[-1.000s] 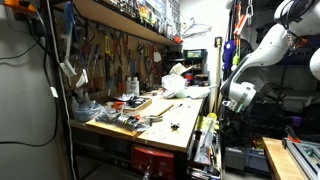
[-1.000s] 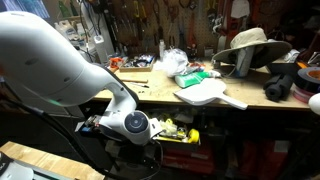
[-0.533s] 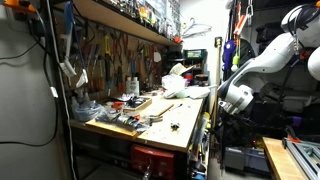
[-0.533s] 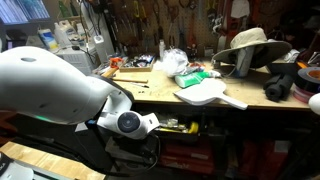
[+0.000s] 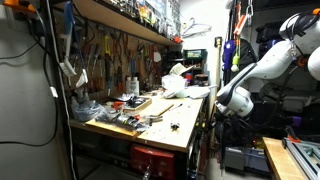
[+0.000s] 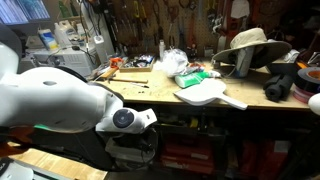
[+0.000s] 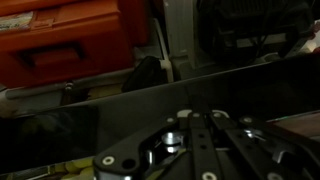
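My gripper (image 5: 218,106) hangs in front of the wooden workbench (image 5: 178,128), below its front edge, and holds nothing. In an exterior view it (image 6: 150,118) points at the dark space under the benchtop (image 6: 150,98). In the wrist view the two dark fingers (image 7: 196,135) lie close together and parallel, with nothing between them. Past them I see a dark panel (image 7: 110,110) and a red toolbox (image 7: 60,40). The white arm (image 6: 50,100) fills the left of an exterior view.
On the bench lie a white dustpan (image 6: 205,93), a green item (image 6: 195,75), a white bag (image 6: 172,60), a straw hat (image 6: 250,45) and several hand tools (image 5: 130,108). Tools hang on the back wall (image 5: 110,55). A red toolbox (image 5: 152,158) sits under the bench.
The arm has swung toward the bench. The wrist and gripper have moved closer to the bench's front edge. The things on the bench have not moved.
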Robot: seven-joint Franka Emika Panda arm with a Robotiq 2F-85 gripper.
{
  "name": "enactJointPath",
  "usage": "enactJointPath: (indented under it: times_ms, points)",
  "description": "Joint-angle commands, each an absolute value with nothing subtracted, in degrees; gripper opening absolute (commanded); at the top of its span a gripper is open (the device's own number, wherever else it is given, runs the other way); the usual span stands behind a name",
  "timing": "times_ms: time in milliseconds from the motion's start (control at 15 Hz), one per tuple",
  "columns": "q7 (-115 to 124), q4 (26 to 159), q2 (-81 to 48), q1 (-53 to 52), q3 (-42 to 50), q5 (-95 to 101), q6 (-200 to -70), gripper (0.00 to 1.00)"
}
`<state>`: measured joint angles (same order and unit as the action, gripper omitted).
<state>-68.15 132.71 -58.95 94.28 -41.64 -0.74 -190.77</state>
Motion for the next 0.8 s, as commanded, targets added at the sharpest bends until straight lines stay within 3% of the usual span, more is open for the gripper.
enactJointPath:
  times_ms: [0, 467, 733]
  points:
    - [-58.4, 132.8, -61.1, 92.9, -43.5, 8.0, -193.2, 0.0]
    - [-48.0, 133.0, -60.7, 91.3, -42.1, 16.5, -194.8, 0.0]
    - [-44.9, 133.5, -54.9, 85.4, -36.0, 18.5, -194.4, 0.0]
